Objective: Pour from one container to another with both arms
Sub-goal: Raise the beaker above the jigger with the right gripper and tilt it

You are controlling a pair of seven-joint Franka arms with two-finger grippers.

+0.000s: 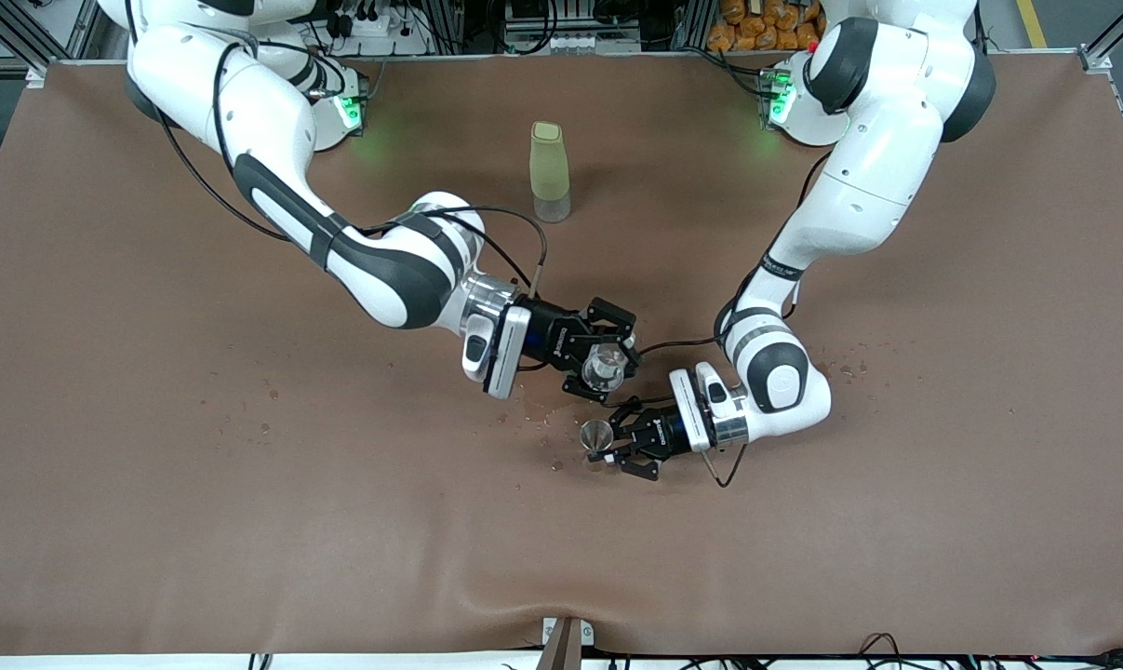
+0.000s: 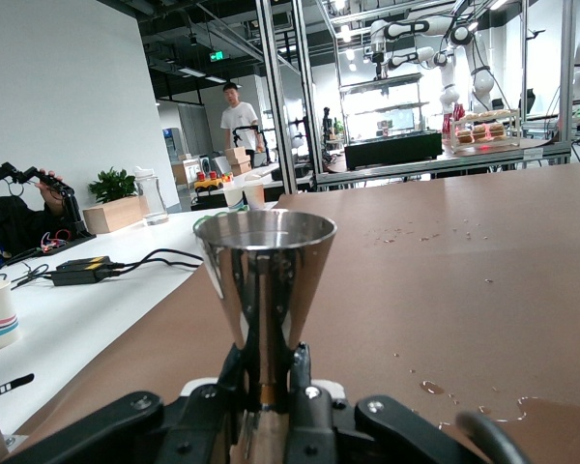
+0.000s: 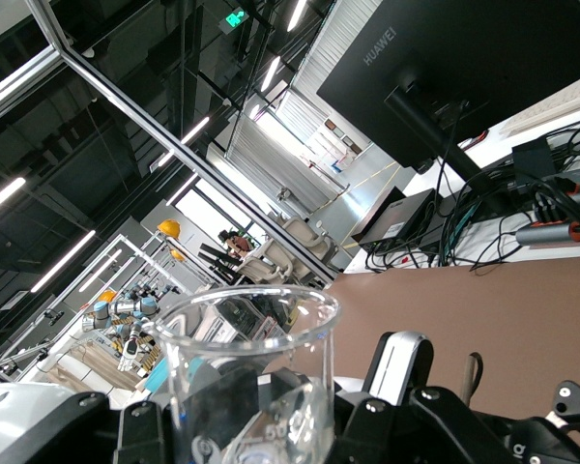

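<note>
My right gripper (image 1: 608, 365) is shut on the tiny clear glass cup (image 1: 606, 367) and holds it above the table, close to the jigger. In the right wrist view the cup (image 3: 251, 377) fills the space between the fingers (image 3: 396, 362), and the room looks tilted. My left gripper (image 1: 614, 445) is shut on the silvery metal jigger (image 1: 597, 435). In the left wrist view the jigger (image 2: 266, 266) stands upright, gripped at its narrow waist, open cone up. Whether its base touches the table I cannot tell.
A tall pale-green bottle (image 1: 549, 172) stands farther from the front camera, between the arms' bases. Small wet spots (image 1: 535, 419) dot the brown table cover (image 1: 245, 521) beside the jigger, and more drops (image 1: 845, 368) lie toward the left arm's end.
</note>
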